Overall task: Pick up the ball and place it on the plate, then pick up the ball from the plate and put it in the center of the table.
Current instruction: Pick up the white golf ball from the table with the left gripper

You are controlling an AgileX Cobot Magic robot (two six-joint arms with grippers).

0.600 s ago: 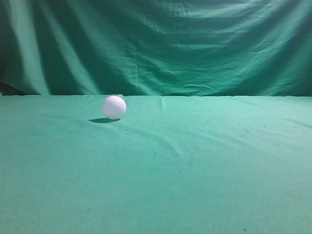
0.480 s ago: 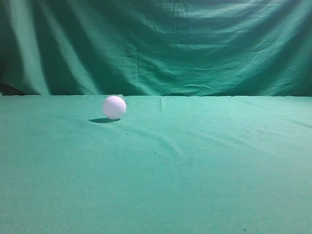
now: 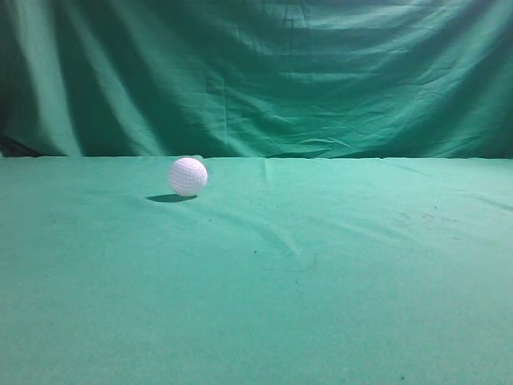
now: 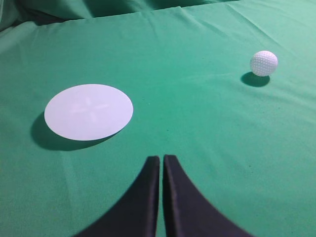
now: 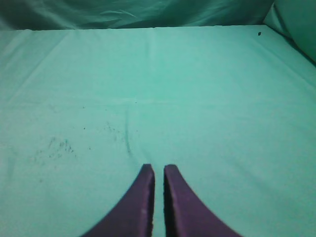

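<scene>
- Left pincer (image 4: 161, 159): its two dark fingers are pressed almost together with nothing between them, hanging above the tabletop (image 4: 197, 128).
- Plate (image 4: 89, 111): white, round, lying on the cloth at about 10 o'clock from the left pincer, near it.
- Ball (image 4: 263, 63): white, dimpled, resting on the cloth at about 2 o'clock from the left pincer, well apart from the plate.
- Right pincer (image 5: 158, 169): fingers likewise nearly touching, empty, over bare cloth with faint dark specks (image 5: 57, 146) at 10 o'clock.
- Backdrop (image 3: 256, 72): draped green curtain behind the tabletop.
</scene>
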